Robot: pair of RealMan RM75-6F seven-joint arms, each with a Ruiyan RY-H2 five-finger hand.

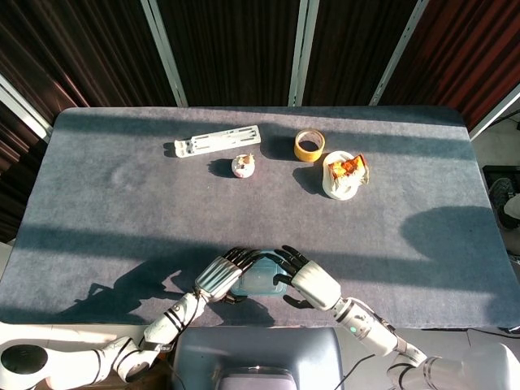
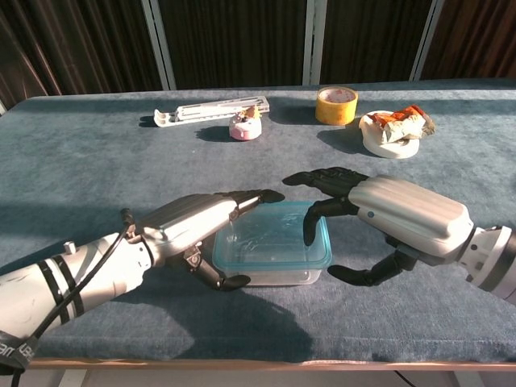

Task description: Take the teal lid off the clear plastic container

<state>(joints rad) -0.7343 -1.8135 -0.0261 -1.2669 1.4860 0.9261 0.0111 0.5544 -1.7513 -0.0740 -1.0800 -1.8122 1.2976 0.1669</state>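
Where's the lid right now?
The teal lid is on the container at the table's near edge, between the left hand and right hand; the head view shows it only partly covered by both hands.

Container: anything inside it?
Nothing visible through the teal lid or the container front wall. The left hand and right hand cover its sides, so I can't confirm it's empty.

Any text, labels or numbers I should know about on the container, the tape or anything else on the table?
None can be read.
Teal lid and clear container: no print visible.
Yellow tape roll: no lettering visible.
Food wrapper on the white dish: orange and red pattern, too small to read.
White bracket: no markings visible.
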